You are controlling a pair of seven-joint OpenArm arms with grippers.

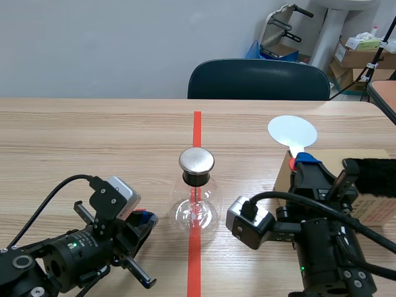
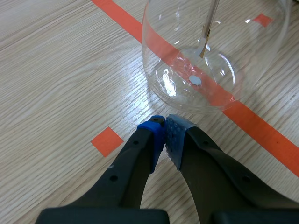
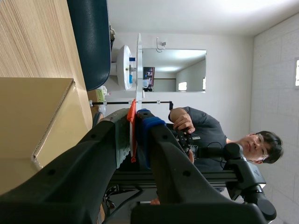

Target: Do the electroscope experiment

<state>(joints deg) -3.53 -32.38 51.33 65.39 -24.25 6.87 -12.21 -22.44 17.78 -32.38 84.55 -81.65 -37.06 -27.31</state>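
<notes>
Glass first: finds the clear round-bellied electroscope flask (image 1: 197, 207), topped by a polished metal cap (image 1: 197, 161), upright on the orange-red tape line (image 1: 197, 127) of the pale wooden table (image 1: 93, 136), between the two arms. Notes a thin metal strip (image 2: 204, 46) hanging inside the flask. Finds the left gripper (image 2: 164, 127) low over the table just beside the flask, blue pads (image 2: 175, 135) pressed together on nothing. Finds the right gripper (image 3: 134, 119) raised, clamped on the red handle of a white round flat paddle (image 1: 292, 132), disc uppermost and well apart from the cap. Records a brown cardboard box (image 1: 377, 210) beside that arm, with a black furry pad (image 1: 374, 174) on top. Judges the step in hand to be bringing the paddle, presumably charged, to the electroscope. Judges the next move to call for swinging the disc across and lowering it close over the cap without knocking the flask. Flags the left arm's nearness to the glass as a tipping risk.
</notes>
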